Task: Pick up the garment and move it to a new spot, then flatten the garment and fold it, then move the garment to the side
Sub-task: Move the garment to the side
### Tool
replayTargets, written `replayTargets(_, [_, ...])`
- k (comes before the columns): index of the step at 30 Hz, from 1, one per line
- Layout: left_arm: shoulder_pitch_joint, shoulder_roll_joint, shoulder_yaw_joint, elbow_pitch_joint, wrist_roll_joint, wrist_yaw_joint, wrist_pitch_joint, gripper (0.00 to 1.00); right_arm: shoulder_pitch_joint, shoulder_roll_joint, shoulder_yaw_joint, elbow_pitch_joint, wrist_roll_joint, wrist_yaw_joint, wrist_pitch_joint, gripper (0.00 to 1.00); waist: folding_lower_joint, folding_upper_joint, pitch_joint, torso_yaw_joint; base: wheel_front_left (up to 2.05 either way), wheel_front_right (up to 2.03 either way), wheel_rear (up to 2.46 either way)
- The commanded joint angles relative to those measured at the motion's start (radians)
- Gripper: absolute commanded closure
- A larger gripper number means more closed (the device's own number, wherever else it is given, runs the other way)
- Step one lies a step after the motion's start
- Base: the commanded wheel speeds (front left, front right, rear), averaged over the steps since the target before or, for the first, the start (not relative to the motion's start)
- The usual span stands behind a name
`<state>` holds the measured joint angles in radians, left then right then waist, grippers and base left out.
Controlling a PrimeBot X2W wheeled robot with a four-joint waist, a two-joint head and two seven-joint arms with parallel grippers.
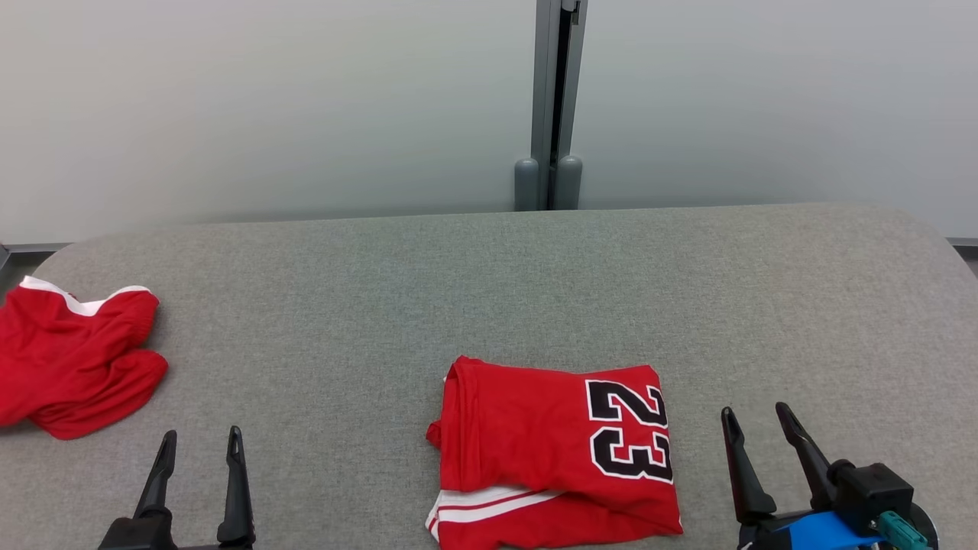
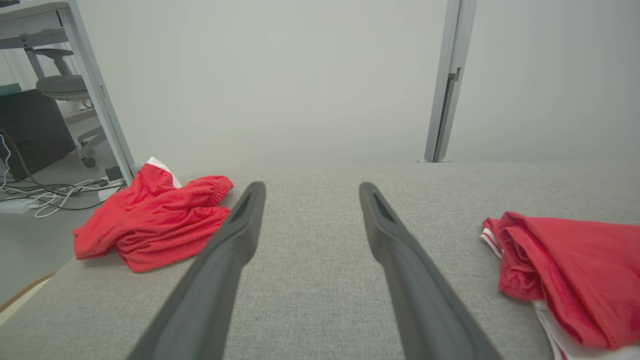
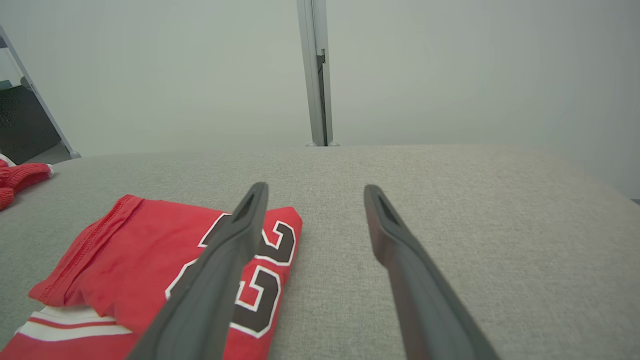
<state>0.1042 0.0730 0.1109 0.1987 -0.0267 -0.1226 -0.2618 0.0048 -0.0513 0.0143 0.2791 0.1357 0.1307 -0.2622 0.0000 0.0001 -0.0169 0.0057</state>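
A red garment (image 1: 554,451) with a black "23" and white stripes lies folded on the grey table near the front edge; it also appears in the left wrist view (image 2: 565,277) and the right wrist view (image 3: 150,270). My right gripper (image 1: 756,420) stands open just right of it, nothing between its fingers (image 3: 227,260). My left gripper (image 1: 200,441) is open at the lower left, well apart from the garment, its fingers (image 2: 235,240) empty.
A second red garment (image 1: 72,359) lies crumpled at the table's left edge, also in the left wrist view (image 2: 150,220). Grey table (image 1: 489,290) runs back to a pale wall with a metal post (image 1: 552,99). A desk and office chair (image 2: 60,85) stand beyond the left edge.
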Motion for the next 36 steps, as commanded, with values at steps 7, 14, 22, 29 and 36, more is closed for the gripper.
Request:
replayTargets(7, [-0.017, 0.006, 0.001, -0.003, -0.004, 0.005, -0.004, 0.0, -0.092, -0.012, 0.047, 0.008, -0.013, 0.0, -0.003, 0.0, 0.0, -0.0001, 0.013, -0.001, 0.0, 0.0, 0.0])
replayTargets(14, [-0.046, 0.012, -0.009, -0.006, -0.007, 0.001, -0.004, 0.0, -0.228, -0.025, 0.092, 0.061, -0.015, 0.0, 0.008, 0.0, 0.0, -0.0001, 0.047, 0.014, 0.0, 0.0, 0.0])
replayTargets(22, [-0.078, 0.01, -0.012, 0.001, -0.016, -0.002, -0.004, 0.0, -0.306, -0.017, 0.105, 0.231, -0.001, 0.0, 0.055, 0.0, 0.0, -0.0001, 0.093, 0.037, 0.0, 0.0, 0.0])
replayTargets(29, [-0.088, 0.004, -0.01, -0.001, -0.019, -0.001, -0.004, 0.0, -0.313, -0.004, 0.112, 0.38, 0.008, 0.0, 0.039, 0.0, 0.0, -0.0001, 0.12, 0.038, 0.0, 0.0, 0.0])
replayTargets(36, [-0.1, 0.002, -0.013, 0.007, -0.018, -0.003, -0.004, 0.0, -0.317, 0.0, 0.167, 0.505, 0.08, 0.0, 0.015, 0.0, 0.0, -0.0001, 0.131, 0.033, 0.0, 0.0, 0.0])
